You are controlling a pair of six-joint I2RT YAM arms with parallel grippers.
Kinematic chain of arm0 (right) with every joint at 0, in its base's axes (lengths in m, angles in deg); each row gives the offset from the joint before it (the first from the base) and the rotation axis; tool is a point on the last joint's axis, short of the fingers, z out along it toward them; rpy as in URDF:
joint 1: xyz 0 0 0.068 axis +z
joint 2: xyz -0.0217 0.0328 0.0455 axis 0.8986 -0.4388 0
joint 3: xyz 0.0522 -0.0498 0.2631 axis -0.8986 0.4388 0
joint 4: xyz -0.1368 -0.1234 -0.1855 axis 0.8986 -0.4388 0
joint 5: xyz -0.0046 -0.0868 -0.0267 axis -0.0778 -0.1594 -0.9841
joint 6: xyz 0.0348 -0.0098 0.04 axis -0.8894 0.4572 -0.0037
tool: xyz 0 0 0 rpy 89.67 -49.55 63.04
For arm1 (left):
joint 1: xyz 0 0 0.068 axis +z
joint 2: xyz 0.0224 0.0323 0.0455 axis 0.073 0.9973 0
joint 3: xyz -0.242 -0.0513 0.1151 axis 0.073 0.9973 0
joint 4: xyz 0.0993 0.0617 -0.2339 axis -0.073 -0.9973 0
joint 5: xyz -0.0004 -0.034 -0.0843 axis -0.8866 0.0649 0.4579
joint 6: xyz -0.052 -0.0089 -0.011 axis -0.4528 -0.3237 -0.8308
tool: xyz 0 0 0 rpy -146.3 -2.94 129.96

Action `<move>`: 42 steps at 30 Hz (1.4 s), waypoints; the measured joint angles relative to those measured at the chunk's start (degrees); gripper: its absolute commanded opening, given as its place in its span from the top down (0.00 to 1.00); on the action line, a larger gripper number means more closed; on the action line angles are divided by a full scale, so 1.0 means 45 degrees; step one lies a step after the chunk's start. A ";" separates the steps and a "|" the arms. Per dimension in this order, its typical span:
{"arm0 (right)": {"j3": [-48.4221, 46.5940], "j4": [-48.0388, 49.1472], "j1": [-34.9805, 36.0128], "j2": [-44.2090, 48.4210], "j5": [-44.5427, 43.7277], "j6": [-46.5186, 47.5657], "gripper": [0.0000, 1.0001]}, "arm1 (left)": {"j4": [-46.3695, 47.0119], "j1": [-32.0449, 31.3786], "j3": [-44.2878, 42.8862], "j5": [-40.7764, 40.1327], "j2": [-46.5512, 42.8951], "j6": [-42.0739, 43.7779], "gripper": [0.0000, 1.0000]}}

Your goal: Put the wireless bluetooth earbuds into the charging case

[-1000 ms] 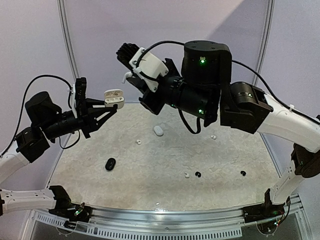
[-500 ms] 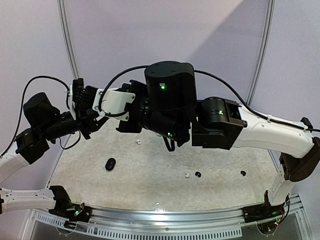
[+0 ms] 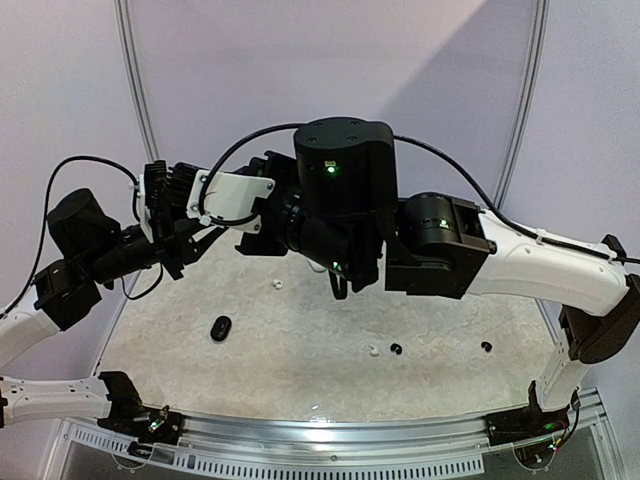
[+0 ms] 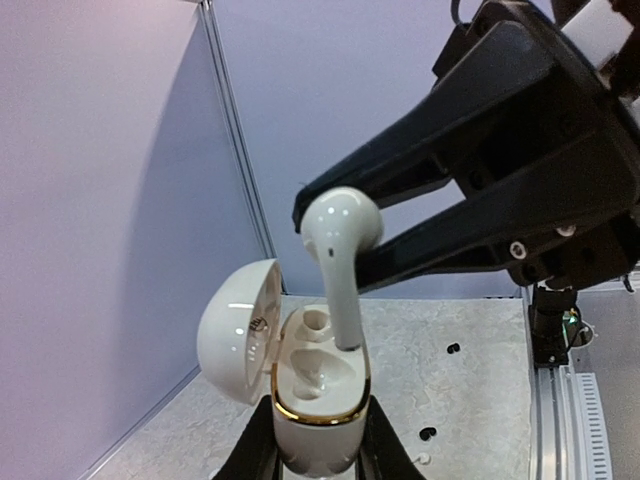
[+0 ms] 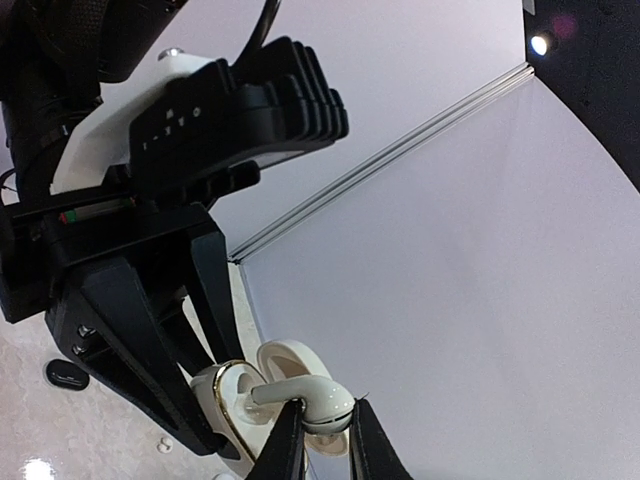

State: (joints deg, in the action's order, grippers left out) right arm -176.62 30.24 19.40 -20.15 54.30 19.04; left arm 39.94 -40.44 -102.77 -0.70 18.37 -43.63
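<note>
While lying loose on the pale mottled tabletop [image 3: 300, 385] nearest the arm bases: tiny black rounded plastic earbud [image 3: 396, 348], second black earbud [image 3: 486, 346], tiny white plastic bud [image 3: 373, 351]. Farther back, small black oval case [image 3: 221, 328] and another white bud [image 3: 277, 284]. Raised beyond those, left gripper [image 4: 318, 445] clenched on the base of a white gold-rimmed pebble-shaped charging case [image 4: 318, 395], lid swung open. Right gripper [image 5: 325, 428] pinching the head of a white stemmed plastic earbud [image 4: 340, 235], stem tip down at a socket; seated or not, cannot tell.
</note>
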 measured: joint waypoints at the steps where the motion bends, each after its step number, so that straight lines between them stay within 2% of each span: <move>1: 0.0000 0.0044 0.0000 0.0005 -0.0068 0.0068 1.00 | 0.0015 0.0000 0.0000 0.0024 0.0000 0.0029 1.00; 17: 0.0180 0.0442 0.0000 0.0024 -0.1326 0.0306 1.00 | 0.0189 -0.0146 0.0209 -0.0389 -0.0015 0.0529 1.00; 26: 0.2127 0.0884 -0.0005 0.1093 -0.0996 0.0228 1.00 | 0.0180 -0.0146 0.0209 0.0398 -0.0165 -0.0107 1.00; 42: 0.2244 0.1156 -0.0029 0.2225 -0.0491 -0.0602 1.00 | 0.0189 -0.0155 0.0209 0.1103 -0.0170 0.0253 1.00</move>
State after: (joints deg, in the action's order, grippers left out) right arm -166.52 35.44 19.27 -10.14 52.09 16.33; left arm 40.80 -41.13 -101.83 4.26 17.61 -42.49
